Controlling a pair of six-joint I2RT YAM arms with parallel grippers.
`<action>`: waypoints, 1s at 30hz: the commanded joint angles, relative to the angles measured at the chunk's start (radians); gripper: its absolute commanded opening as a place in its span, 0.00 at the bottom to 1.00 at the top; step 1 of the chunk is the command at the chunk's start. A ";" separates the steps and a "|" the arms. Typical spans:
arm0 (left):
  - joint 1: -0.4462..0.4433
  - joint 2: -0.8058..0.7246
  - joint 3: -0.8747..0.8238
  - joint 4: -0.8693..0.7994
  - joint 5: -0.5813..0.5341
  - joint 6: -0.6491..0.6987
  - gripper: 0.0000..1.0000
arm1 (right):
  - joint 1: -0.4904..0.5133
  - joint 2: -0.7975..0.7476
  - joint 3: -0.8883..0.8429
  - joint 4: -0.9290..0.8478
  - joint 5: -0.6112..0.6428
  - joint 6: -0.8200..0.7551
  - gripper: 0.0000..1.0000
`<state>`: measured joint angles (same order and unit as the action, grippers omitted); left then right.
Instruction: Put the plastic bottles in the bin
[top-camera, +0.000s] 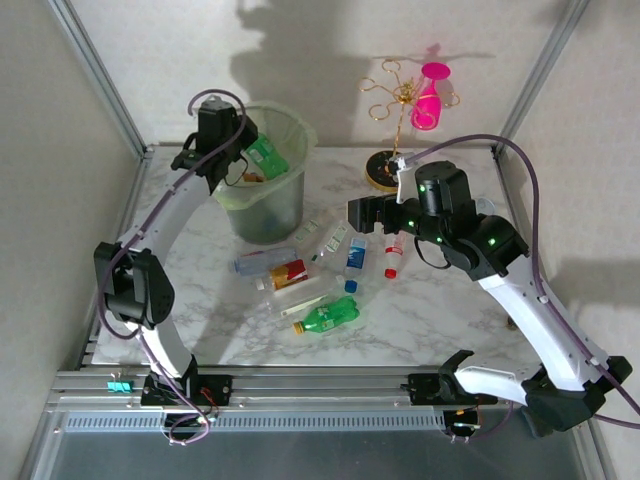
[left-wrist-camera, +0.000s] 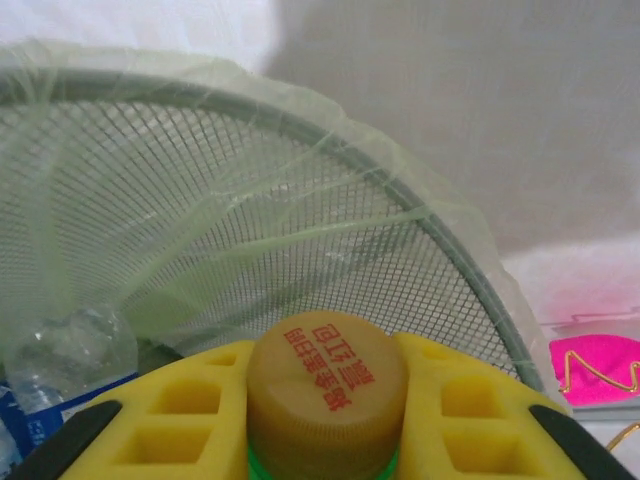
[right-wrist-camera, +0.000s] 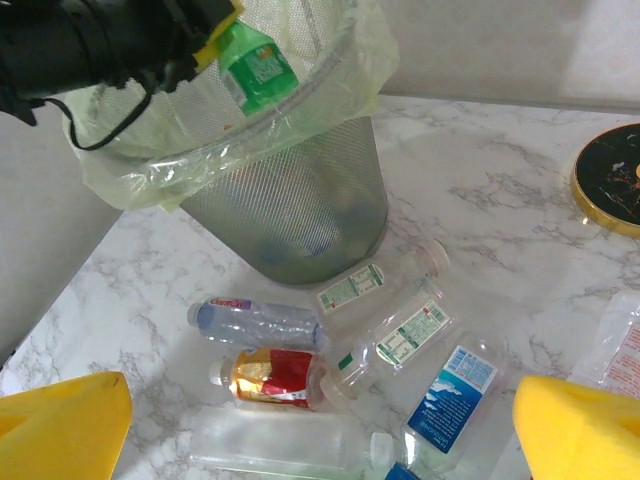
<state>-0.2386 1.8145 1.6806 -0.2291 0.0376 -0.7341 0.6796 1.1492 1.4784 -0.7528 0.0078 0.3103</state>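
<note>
- Left pincer (top-camera: 243, 160) up at 11 o'clock of the worktop (top-camera: 450, 300), pinching a green bottle (top-camera: 267, 158) just under its cap. In the left wrist view, yellow fingers (left-wrist-camera: 185, 415) pressed to both sides of the neck, tan cap (left-wrist-camera: 326, 385) with red print between them.
- Held green bottle tilted, cap end in the pincer, body toward 4 o'clock, over the mouth of the bin (top-camera: 268, 215) and inside the rim's outline from above.
- Bin: grey mesh basket lined with a pale-green bag, upright at 11 o'clock of the worktop, bag folded out over the rim.
- Inside the bin, low at 8 o'clock in the left wrist view: a crumpled clear bottle (left-wrist-camera: 65, 355) with a blue label.
- Right pincer (top-camera: 358, 212) spread wide, gripping nothing, above mid-worktop, pointed toward 9 o'clock. Yellow fingertips (right-wrist-camera: 60, 425) at 7 and 5 o'clock of the right wrist view.
- Loose bottles (top-camera: 300, 295) on their sides in a cluster at 5 o'clock of the bin, several clear ones touching or overlapping.
- In the cluster: red-label bottle (top-camera: 287, 272); second green bottle (top-camera: 328, 316) nearest the arms; blue-label bottle (top-camera: 357, 250); red-capped bottle (top-camera: 393, 255) at its 3 o'clock edge.
- At 1 o'clock of the worktop: gold wire stand (top-camera: 392, 100) on a round black base, pink goblet (top-camera: 430, 95) hung on it, well apart from the bottles.
</note>
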 joint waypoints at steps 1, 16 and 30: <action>-0.033 0.058 0.062 -0.023 0.003 -0.005 0.19 | 0.005 0.005 0.013 -0.004 0.022 0.012 0.98; -0.036 -0.018 0.126 -0.147 -0.160 0.035 0.67 | 0.006 -0.005 0.013 0.006 0.043 -0.002 0.99; -0.027 -0.325 -0.264 0.015 -0.141 0.058 0.68 | 0.005 0.031 0.054 0.001 0.124 -0.050 0.99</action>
<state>-0.2733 1.5379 1.4544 -0.2810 -0.0982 -0.7025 0.6796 1.1706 1.4982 -0.7528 0.1013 0.2802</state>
